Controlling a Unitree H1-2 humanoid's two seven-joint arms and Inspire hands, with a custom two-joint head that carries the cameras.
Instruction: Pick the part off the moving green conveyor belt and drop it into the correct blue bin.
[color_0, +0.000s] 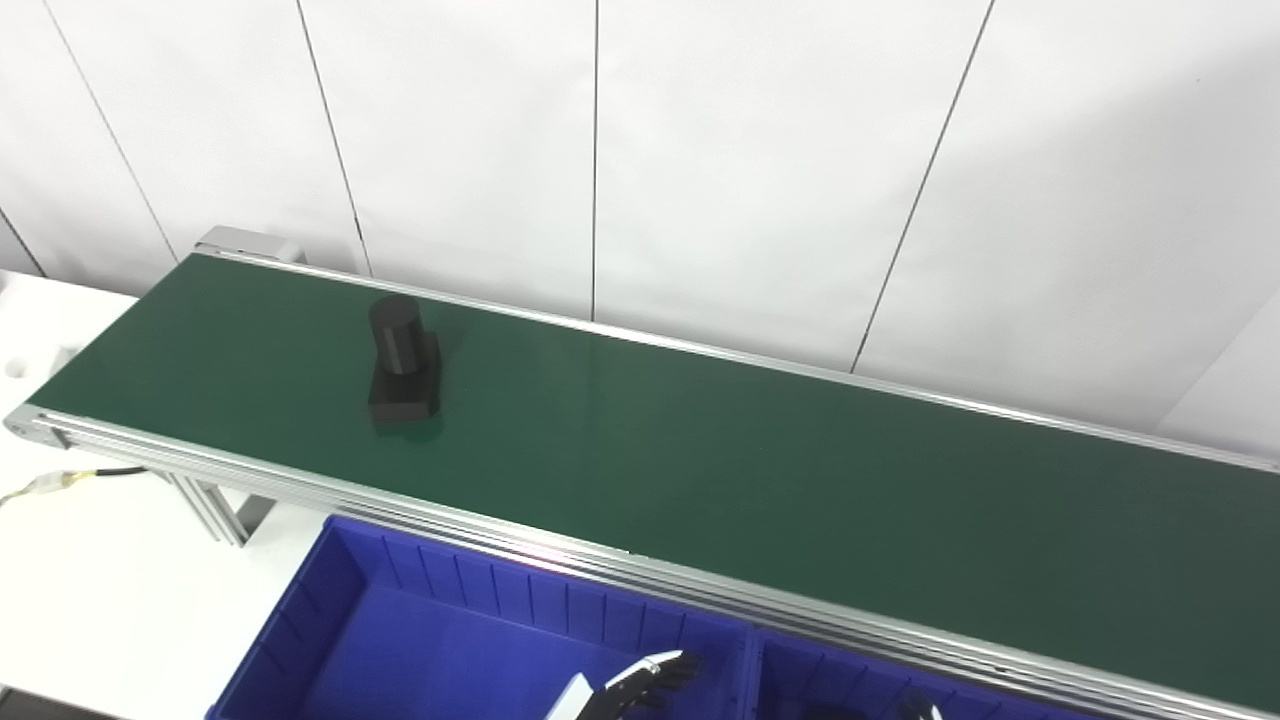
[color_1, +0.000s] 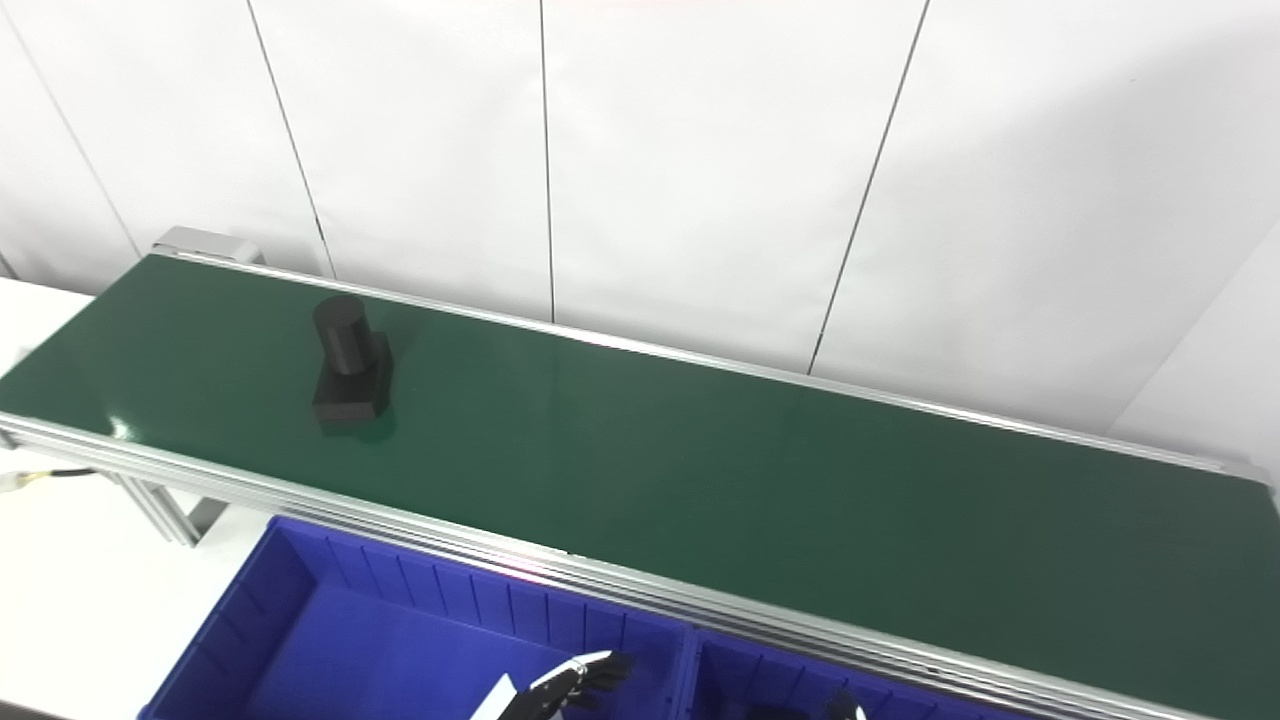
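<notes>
One black part (color_0: 403, 362), a cylinder on a block, is seen near the far left of the green belt (color_0: 760, 470), untouched, open belt all around. Below, the left hand (color_0: 640, 683) is cut off over the blue bin (color_0: 300, 620), fingers apart, nothing held. The right hand (color_0: 922, 708) is barely visible; its state cannot be told.

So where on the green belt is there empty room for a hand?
The belt is bare everywhere right of the black part, rail to rail. Only its left end is taken. The left hand waits low over the blue bin.
</notes>
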